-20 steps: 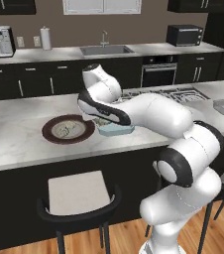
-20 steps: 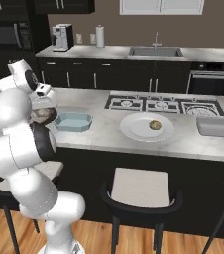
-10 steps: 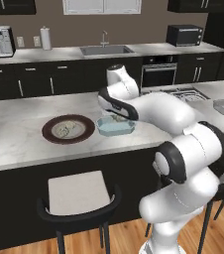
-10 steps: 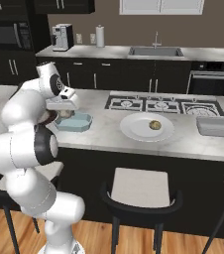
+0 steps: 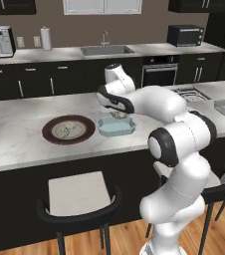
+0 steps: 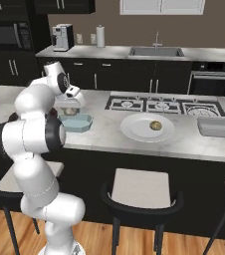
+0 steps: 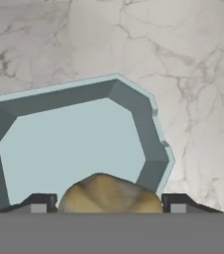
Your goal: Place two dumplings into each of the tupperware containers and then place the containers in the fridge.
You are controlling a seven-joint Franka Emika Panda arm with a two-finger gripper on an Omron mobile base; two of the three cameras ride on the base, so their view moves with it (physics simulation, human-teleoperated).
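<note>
— Over the translucent light-blue tupperware tub (image 7: 79,144) on the marble table (image 7: 193,74), what's held?
— A small tan dumpling (image 7: 110,194), pinched by wide-set fingers (image 7: 40,202).
— Handling?
— Likely soft, light, perhaps slippery; hold its plump middle gently.

A light blue tub (image 6: 77,122) sits on the marble counter (image 6: 184,142), left of the white plate (image 6: 134,128) holding one dumpling (image 6: 156,125).
</note>
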